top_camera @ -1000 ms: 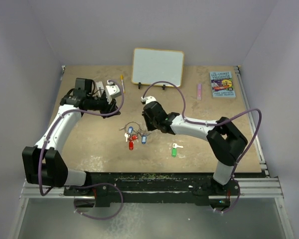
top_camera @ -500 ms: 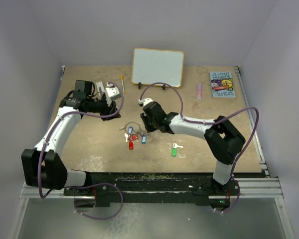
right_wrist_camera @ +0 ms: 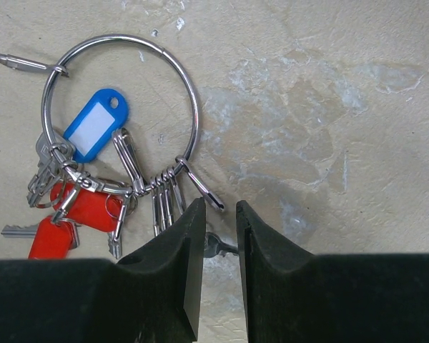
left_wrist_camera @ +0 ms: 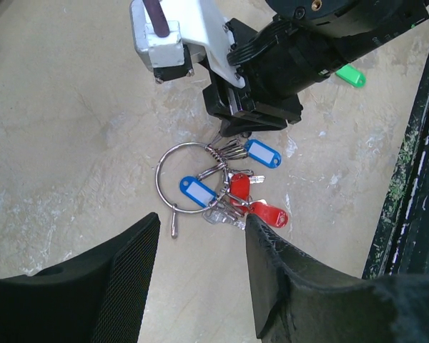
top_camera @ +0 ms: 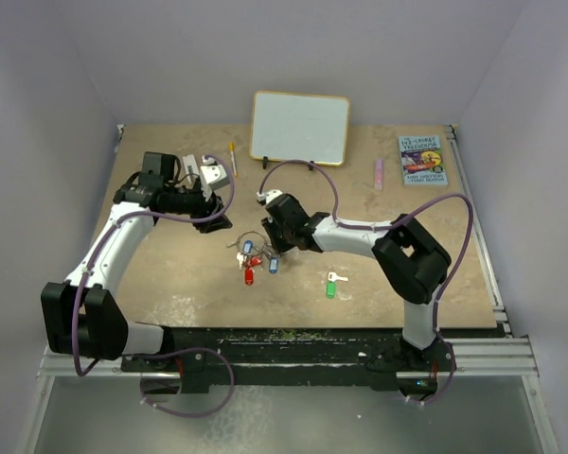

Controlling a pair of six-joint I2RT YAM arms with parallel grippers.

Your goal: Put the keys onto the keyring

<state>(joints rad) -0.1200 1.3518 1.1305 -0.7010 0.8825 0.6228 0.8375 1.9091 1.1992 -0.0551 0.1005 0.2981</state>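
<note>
Pale walls close in a tan table (top_camera: 185, 284) on its left, far and right sides, and a black rail (left_wrist_camera: 409, 179) runs along its near edge. Near the middle lies the keyring (top_camera: 253, 238), flat on the surface, with the keys (top_camera: 256, 260) and their red and blue tags bunched on its near side. In the right wrist view the keyring (right_wrist_camera: 121, 36) shows as a full wire circle, with the keys (right_wrist_camera: 86, 209) fanned out below it.

One green-tagged key (top_camera: 331, 284) lies alone to the near right, well apart from the ring, with bare table between them. More bare surface stretches from the ring to the left wall and to the near rail.

The right gripper (top_camera: 270, 236) is low at the ring's right side. Its fingers (right_wrist_camera: 189, 236) are drawn close, leaving a narrow slot, and a bit of silver metal shows in that slot. They do not pinch it yet.

The left gripper (top_camera: 208, 201) hangs to the far left of the ring, its fingers (left_wrist_camera: 121, 279) spread wide and holding nothing.

Along the far edge a whiteboard (top_camera: 300, 128) stands upright, with a yellow pen (top_camera: 232, 157) to its left and a book (top_camera: 422, 159) in the far right corner.
</note>
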